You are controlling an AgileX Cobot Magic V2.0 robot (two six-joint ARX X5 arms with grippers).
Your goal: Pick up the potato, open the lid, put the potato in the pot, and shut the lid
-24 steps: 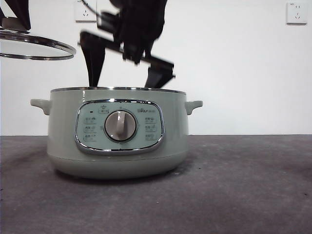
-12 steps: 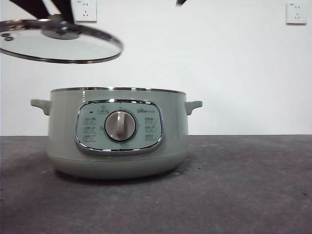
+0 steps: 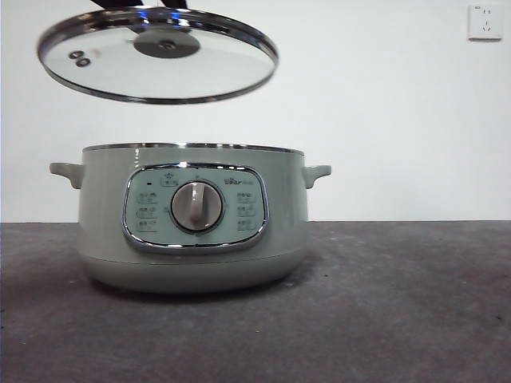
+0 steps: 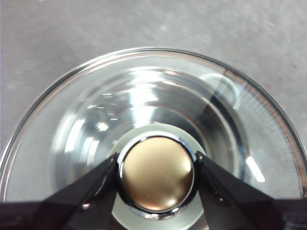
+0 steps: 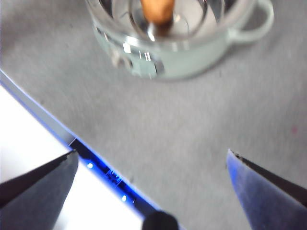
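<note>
Left end effector [image 4: 156,175] pinches the lid [image 3: 158,54] by its knob, above the pot [image 3: 192,215] and tilted; lowered so, its rim may catch. Potato [image 5: 157,9] seems, through blur, inside. Right end effector [image 5: 151,167] gapes empty.

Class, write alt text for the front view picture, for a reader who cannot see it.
A clear glass lid with a chrome rim hangs tilted in the air above a pale green electric pot, not touching it. The pot stands open on a dark grey table, its dial facing the camera, before a white wall with a socket at top right.
</note>
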